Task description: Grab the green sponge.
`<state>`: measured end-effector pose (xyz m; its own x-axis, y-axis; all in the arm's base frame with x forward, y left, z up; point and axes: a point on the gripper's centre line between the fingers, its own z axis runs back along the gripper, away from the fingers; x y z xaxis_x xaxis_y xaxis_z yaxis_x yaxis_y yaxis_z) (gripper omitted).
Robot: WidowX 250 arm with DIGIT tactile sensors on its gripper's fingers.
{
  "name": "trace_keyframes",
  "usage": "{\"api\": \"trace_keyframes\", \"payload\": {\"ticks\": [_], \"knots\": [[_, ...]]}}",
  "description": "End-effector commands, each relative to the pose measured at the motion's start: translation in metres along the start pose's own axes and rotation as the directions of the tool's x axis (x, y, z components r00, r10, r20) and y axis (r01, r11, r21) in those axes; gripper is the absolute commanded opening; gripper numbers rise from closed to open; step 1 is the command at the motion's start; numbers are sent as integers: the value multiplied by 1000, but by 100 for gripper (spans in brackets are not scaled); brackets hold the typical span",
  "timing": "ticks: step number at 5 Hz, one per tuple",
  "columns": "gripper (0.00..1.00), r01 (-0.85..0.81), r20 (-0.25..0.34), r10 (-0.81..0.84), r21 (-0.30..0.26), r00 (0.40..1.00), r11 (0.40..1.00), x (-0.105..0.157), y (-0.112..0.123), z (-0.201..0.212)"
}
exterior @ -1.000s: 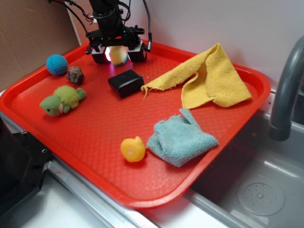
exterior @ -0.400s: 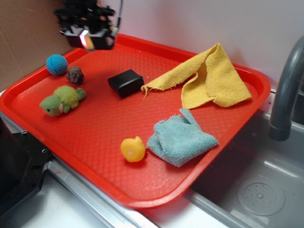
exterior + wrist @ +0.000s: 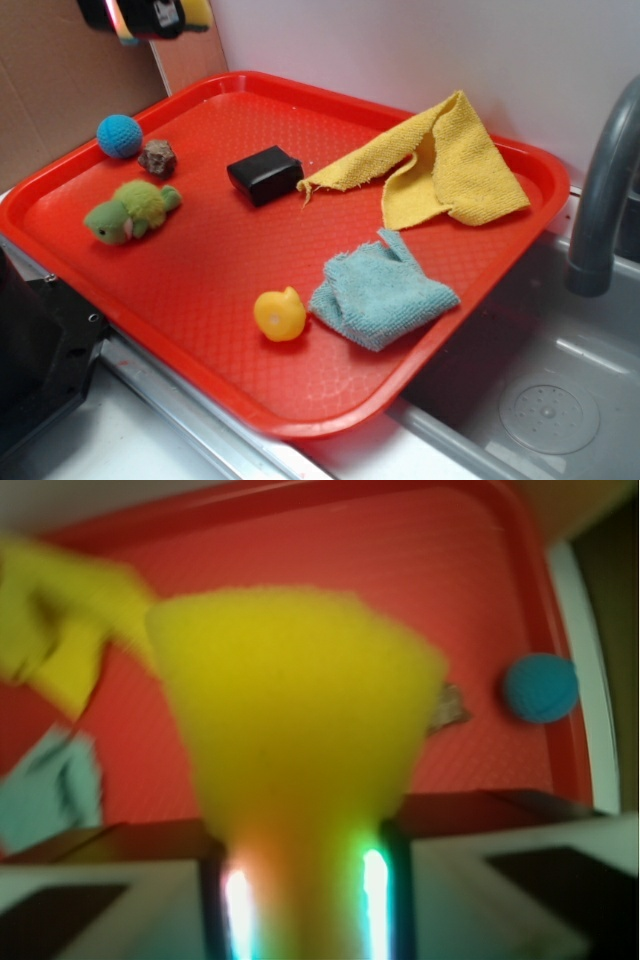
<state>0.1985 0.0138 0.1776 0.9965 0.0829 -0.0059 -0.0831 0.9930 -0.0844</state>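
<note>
The green sponge [image 3: 295,730] is a yellow foam block that fills the middle of the wrist view, squeezed between my two lit fingers [image 3: 238,910]. My gripper [image 3: 305,900] is shut on it and holds it high above the red tray [image 3: 480,570]. In the exterior view only the gripper's lower edge [image 3: 140,15] shows at the top left corner, with a bit of the yellow sponge [image 3: 197,12] beside it, well above the tray's back left part [image 3: 200,95].
On the tray lie a blue ball [image 3: 119,135], a brown lump [image 3: 158,157], a green plush turtle [image 3: 130,210], a black block [image 3: 264,174], a yellow cloth [image 3: 440,165], a light blue cloth [image 3: 380,290] and a yellow duck [image 3: 280,314]. A sink and faucet [image 3: 600,190] are at the right.
The gripper has risen from the tray's back edge with the sponge in it and moved left, almost leaving the exterior view's top left corner. Everything on the tray stayed put.
</note>
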Motion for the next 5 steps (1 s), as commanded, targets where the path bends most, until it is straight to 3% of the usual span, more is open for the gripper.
{"api": "trace_keyframes", "payload": {"ticks": [1, 2, 4, 5], "knots": [[0, 228, -37, -226, 45, 973, 973, -8, -3, 38], [0, 270, -6, -270, 90, 963, 959, -12, -16, 52], [0, 115, 74, -128, 166, 989, 980, -5, -6, 60], [0, 106, 64, -116, 143, 991, 984, -3, -3, 60]]}}
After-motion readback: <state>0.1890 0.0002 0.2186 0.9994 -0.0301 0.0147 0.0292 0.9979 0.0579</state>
